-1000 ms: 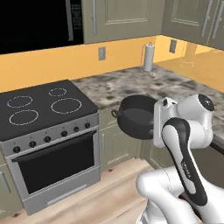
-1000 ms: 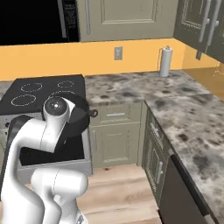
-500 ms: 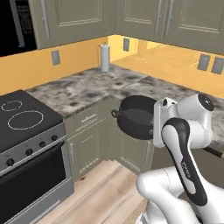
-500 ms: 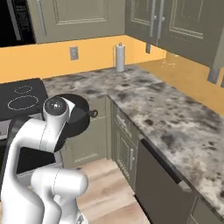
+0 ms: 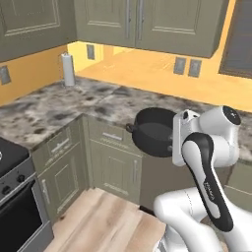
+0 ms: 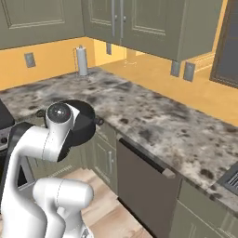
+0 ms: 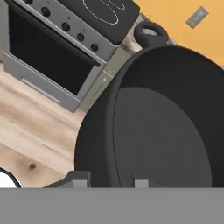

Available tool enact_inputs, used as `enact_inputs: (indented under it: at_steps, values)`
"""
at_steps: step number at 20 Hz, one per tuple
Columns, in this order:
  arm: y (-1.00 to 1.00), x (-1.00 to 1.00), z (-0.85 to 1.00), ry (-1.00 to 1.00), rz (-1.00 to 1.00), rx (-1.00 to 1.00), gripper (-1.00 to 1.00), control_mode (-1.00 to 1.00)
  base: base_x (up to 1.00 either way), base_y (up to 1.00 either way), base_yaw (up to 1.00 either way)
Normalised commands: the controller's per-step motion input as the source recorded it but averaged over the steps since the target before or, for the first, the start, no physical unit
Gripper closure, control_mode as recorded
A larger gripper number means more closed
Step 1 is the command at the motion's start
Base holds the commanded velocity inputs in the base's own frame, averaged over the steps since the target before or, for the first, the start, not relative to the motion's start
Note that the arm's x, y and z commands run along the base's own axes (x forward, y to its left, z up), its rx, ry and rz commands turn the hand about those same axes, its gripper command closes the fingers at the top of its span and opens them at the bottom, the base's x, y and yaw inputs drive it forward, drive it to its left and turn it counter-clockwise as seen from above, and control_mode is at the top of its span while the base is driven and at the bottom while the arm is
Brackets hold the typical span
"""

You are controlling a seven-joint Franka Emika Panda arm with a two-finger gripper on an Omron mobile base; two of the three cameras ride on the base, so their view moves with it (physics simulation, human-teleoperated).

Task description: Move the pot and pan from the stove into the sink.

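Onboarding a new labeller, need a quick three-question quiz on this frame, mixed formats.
1. True or false: the pot is resting on the stove.
2. Multiple choice: where does the paper towel roll stand? A) on the wooden floor B) on the granite counter by the yellow wall C) inside the pot
3. Fill in: in the hand view, the gripper has its fingers on either side of the pot's ____.

Key: 1 false, it is carried in the air in front of the cabinets. 2 B. 3 rim.
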Motion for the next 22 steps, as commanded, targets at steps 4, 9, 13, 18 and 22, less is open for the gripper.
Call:
enact_inputs:
  at_steps: [4, 9, 13, 18, 22]
  values:
    - [0.00, 0.00, 0.00, 0.00, 0.00, 0.00, 1.00, 1.00, 0.00, 0.00, -0.46]
    - [0.00, 0.00, 0.00, 0.00, 0.00, 0.00, 1.00, 1.00, 0.00, 0.00, -0.46]
    - [0.00, 0.00, 0.00, 0.00, 0.00, 0.00, 1.00, 1.00, 0.00, -0.01, -0.46]
    - [0.00, 0.00, 0.00, 0.00, 0.00, 0.00, 1.00, 1.00, 0.00, -0.02, -0.45]
    - [0.00, 0.00, 0.00, 0.00, 0.00, 0.00, 1.00, 1.00, 0.00, -0.04, -0.44]
